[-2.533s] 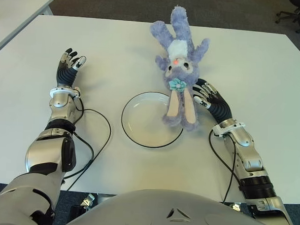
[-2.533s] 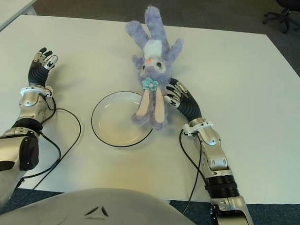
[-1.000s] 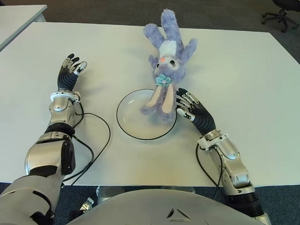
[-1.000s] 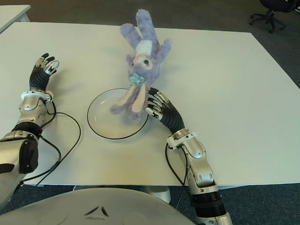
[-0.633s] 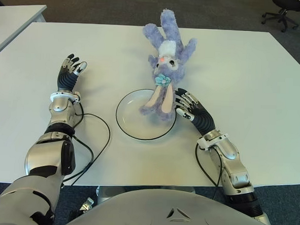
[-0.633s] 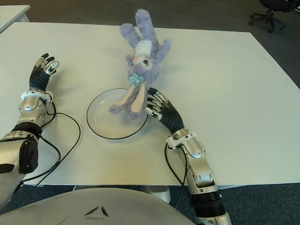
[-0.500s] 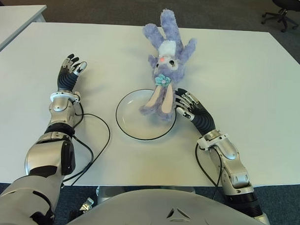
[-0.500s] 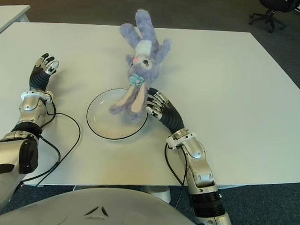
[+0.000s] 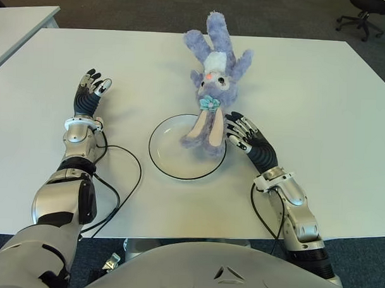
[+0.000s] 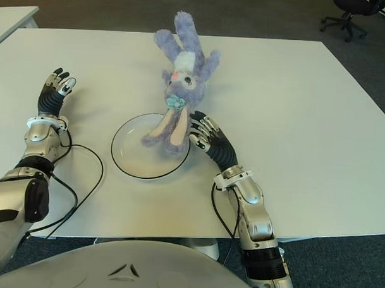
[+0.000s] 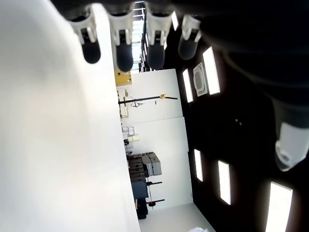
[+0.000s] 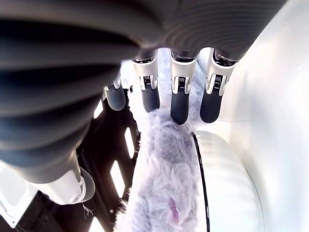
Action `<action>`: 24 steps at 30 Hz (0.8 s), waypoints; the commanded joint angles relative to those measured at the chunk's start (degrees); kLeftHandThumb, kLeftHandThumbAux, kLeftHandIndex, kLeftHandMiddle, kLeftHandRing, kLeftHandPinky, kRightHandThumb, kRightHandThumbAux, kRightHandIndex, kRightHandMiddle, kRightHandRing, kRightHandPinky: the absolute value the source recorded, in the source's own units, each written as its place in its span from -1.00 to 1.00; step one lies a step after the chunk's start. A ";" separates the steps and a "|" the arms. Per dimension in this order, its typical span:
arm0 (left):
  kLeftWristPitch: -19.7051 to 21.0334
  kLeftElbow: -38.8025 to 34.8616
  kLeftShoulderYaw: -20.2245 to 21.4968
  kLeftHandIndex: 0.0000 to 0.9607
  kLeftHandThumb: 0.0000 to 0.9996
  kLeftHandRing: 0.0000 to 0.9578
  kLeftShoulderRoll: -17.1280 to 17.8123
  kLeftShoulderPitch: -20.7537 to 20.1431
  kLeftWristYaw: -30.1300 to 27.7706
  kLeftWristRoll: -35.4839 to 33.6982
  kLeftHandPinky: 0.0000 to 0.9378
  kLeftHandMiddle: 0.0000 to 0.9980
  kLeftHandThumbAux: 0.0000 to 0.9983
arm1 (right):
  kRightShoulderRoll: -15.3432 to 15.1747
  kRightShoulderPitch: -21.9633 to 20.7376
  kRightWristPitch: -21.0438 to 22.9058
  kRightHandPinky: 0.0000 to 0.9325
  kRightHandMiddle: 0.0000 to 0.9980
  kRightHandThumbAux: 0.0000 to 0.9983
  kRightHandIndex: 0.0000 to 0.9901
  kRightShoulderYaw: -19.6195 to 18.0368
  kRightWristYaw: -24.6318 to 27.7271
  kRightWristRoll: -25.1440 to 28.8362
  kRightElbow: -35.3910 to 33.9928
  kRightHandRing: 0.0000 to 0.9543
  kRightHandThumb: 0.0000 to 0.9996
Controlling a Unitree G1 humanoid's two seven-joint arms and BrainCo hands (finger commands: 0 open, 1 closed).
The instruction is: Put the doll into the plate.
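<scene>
- My right hand (image 9: 242,134) has its fingers spread, holding nothing, just beside the plush's ears; it has drawn back slightly since a moment ago.
- The fluffy purple rabbit doll (image 9: 211,88) lies still: ears over the black-rimmed clear round plate (image 9: 168,161), body beyond on the white worktop (image 9: 320,104).
- My left hand (image 9: 90,93), fingers spread, stays far left.

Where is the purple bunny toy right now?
The doll lies mid-table, ears over the plate's far right rim, body beyond it; the open right hand is beside its ears.

The right hand (image 12: 159,104) is held level with fingers (image 12: 179,104) extended — the fuzzy purple doll (image 12: 166,169) is lying against the plate (image 12: 224,179) rim.
</scene>
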 commanded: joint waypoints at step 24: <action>1.89 2.18 -0.95 -1.00 -1.00 -0.76 -1.59 3.94 -0.13 0.90 -0.79 -0.77 0.04 | 3.32 11.59 7.52 -0.45 -0.72 0.35 -0.79 0.68 -2.38 -0.77 8.29 -0.62 -0.10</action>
